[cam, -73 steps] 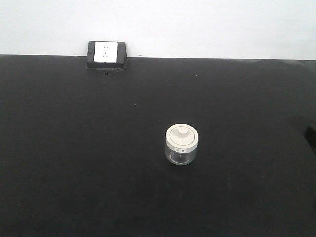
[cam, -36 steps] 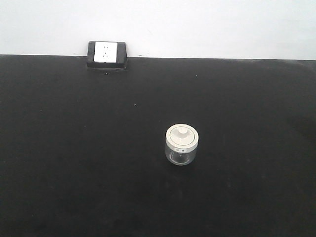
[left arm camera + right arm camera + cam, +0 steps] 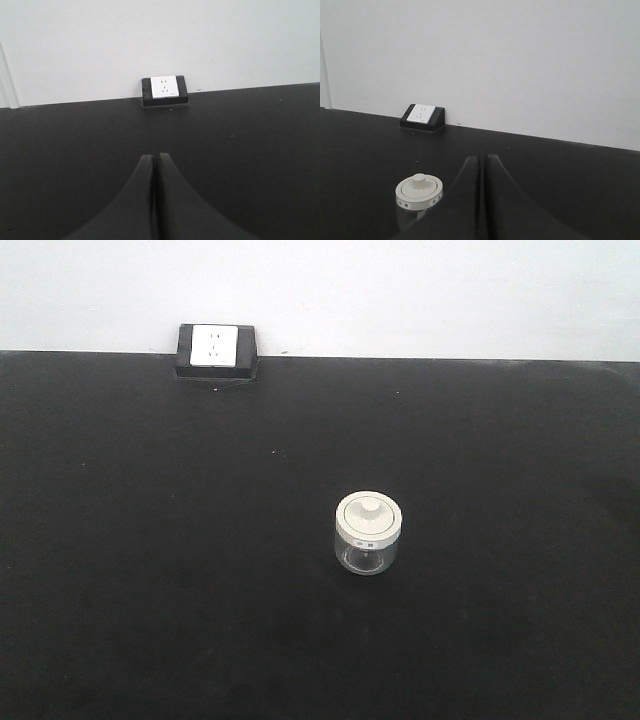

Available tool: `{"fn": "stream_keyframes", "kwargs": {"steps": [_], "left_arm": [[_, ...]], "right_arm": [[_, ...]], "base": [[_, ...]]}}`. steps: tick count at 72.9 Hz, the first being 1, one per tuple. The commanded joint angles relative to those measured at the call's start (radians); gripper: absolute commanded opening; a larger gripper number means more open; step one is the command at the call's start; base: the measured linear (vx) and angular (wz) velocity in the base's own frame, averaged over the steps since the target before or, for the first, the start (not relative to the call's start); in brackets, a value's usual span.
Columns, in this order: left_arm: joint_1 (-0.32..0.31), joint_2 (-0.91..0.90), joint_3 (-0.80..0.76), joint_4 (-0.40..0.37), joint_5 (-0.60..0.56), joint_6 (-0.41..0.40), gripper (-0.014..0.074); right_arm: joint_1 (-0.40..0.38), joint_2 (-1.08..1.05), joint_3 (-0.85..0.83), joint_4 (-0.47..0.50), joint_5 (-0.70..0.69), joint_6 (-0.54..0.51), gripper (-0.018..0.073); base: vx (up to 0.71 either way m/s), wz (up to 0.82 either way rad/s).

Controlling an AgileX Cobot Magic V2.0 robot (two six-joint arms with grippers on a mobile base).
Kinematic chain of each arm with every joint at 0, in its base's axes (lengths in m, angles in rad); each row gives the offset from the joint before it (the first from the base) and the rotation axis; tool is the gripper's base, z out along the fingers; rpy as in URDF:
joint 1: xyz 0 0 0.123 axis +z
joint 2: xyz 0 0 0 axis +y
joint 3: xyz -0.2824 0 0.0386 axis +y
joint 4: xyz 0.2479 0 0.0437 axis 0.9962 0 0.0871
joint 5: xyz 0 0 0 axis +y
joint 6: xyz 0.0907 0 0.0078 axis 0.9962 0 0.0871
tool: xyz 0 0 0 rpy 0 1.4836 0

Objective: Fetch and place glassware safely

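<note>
Pressing together along a thin seam, the dark fingers point(image 3: 142, 200) of the left gripper point(image 3: 154, 162) hold nothing; their tips meet above the black table point(image 3: 260, 150). Beyond those tips, straight ahead and slightly to the right in the left wrist view, a wall socket point(image 3: 164, 90) in a black housing sits at the table's far edge against the white wall point(image 3: 150, 40).

The right gripper point(image 3: 482, 161) shows the same closed stance: its two dark fingers point(image 3: 502, 200) lie side by side with only a hairline between them and grip nothing. Just to the left of these fingers in the right wrist view stands the glass jar point(image 3: 419, 197), upright, its round cream-white lid point(image 3: 419, 189) on, with a central knob and small dark marks along the rim. Whether the jar's side touches the near finger cannot be told, as the clear glass fades into the dark table there.

From the front camera, neither gripper appears. The jar stands alone on the table, well in front of the socket and off to its right, a little right of the table's middle. The socket stays at the back edge, left of centre, touching the wall.
</note>
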Motion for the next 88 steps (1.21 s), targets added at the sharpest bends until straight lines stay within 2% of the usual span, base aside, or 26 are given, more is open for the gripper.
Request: {"fn": "stream_keyframes", "kwargs": {"steps": [1, 76, 88], "left_arm": [[-0.001, 0.01, -0.028, -0.007, -0.072, -0.007, -0.0007], [-0.001, 0.01, -0.028, -0.007, -0.072, -0.007, -0.0007], [0.001, -0.034, 0.029, 0.0, -0.081, -0.005, -0.0007]], "right_arm": [[-0.002, 0.01, -0.027, -0.007, -0.066, -0.004, -0.0008], [-0.002, 0.01, -0.027, -0.007, -0.057, -0.004, -0.0008], [-0.002, 0.01, -0.027, -0.007, -0.057, -0.004, -0.0008]], "base": [[0.0, 0.0], [0.0, 0.0], [0.0, 0.0]]}}
